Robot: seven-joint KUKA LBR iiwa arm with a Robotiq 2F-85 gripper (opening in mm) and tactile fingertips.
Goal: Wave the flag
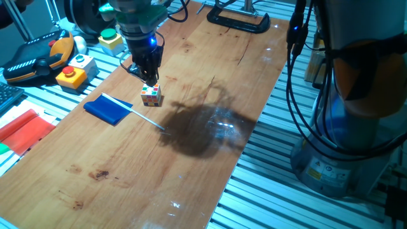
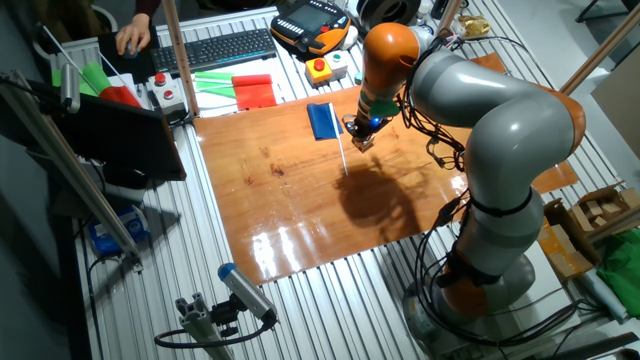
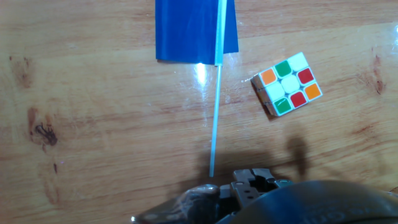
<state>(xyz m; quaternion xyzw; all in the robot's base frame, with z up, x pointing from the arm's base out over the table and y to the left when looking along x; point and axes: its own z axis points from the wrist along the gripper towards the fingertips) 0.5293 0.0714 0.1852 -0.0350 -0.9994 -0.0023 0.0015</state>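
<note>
A: How is the gripper [image 1: 150,79] being held?

B: It is being pointed straight down at the wooden table [image 1: 191,159], well above it and off to one side of the puzzle cube [image 1: 151,95]. In one fixed view the fingertips are being shown close together, with nothing clamped between them. No gap is being left between them; in the hand view only the dark underside of the hand [image 3: 252,186] is being shown, at the 6 o'clock edge.

A: And the arm behind it?

B: The wrist is being kept vertical, with a blue light glowing on it. In the other fixed view the orange joint [image 2: 390,48] is being carried above the hand, and the grey links are being arched over to the base at about 5 o'clock, off the table's edge.

A: Where is the flag [image 1: 114,109] lying?

B: It is lying flat on the table, untouched. In the hand view the blue cloth is being seen at 12 o'clock, its white stick [image 3: 216,112] running down toward 6 o'clock and ending just short of the hand. The cube is being seen beside the stick, at about 3 o'clock, apart from it.

A: Anything else nearby?

B: A red sheet [image 1: 24,130] is lying off the board, at 9 o'clock in one fixed view.
</note>
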